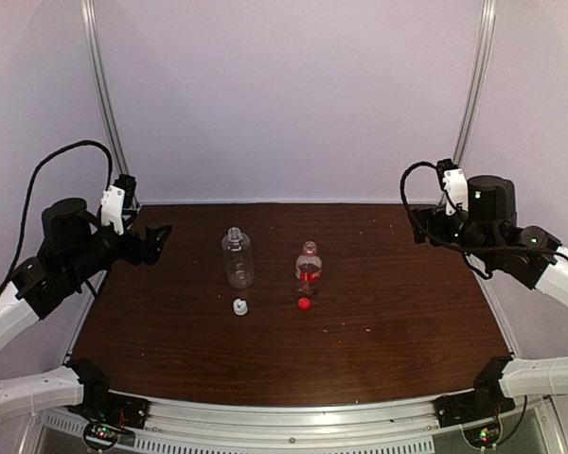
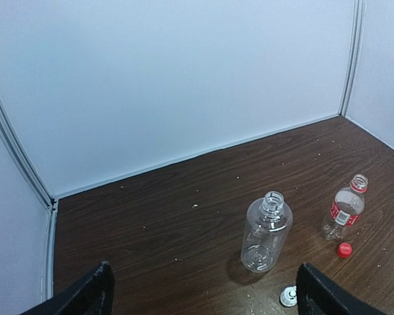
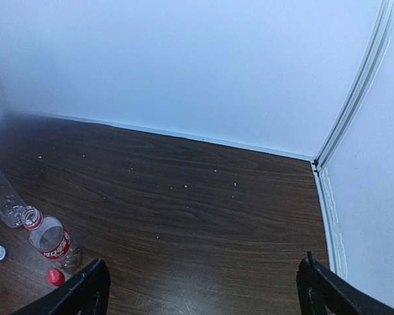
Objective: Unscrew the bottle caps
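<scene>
The plain clear bottle [image 1: 238,257] stands upright and uncapped at mid-table, and its white cap [image 1: 239,305] lies just in front of it. The red-labelled bottle [image 1: 309,269] stands upright to its right, also uncapped, with the red cap [image 1: 304,304] on the table in front of it. My left gripper [image 1: 157,241] is open and empty, raised at the left, well clear of the bottles. My right gripper [image 1: 420,227] is open and empty, raised at the right. The left wrist view shows the plain bottle [image 2: 266,233], labelled bottle [image 2: 345,210], red cap [image 2: 345,249] and white cap [image 2: 288,296]. The right wrist view shows them small at far left.
The dark wooden table [image 1: 407,312] is bounded by white walls at the back and sides, with metal corner posts [image 1: 104,95]. Small crumbs dot the tabletop [image 3: 184,187]. The arm bases sit at the near edge.
</scene>
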Tool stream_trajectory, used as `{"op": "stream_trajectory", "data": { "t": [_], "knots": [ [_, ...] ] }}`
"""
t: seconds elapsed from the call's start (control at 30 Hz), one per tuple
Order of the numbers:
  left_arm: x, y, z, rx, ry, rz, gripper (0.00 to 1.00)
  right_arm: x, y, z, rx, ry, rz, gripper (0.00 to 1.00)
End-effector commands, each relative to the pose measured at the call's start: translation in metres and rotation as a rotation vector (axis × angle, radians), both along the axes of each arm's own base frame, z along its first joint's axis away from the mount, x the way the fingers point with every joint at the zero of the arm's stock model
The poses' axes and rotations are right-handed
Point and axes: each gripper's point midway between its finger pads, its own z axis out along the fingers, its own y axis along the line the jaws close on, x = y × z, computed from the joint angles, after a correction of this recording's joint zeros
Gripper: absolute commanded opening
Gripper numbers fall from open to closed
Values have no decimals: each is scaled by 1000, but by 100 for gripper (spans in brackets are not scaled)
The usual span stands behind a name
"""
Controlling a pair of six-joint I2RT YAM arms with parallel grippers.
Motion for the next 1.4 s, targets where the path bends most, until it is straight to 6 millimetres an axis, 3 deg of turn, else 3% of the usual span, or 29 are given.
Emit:
{"op": "stream_trajectory", "data": {
  "t": [0.0,1.37],
  "knots": [
    [1,-7,10,-14,-33,-41,98,-1,-5,0,9,-17,-20,100],
    [-3,-7,11,-7,-43,-49,98,11,-31,-15,88,33,-99,100]
  ]
}}
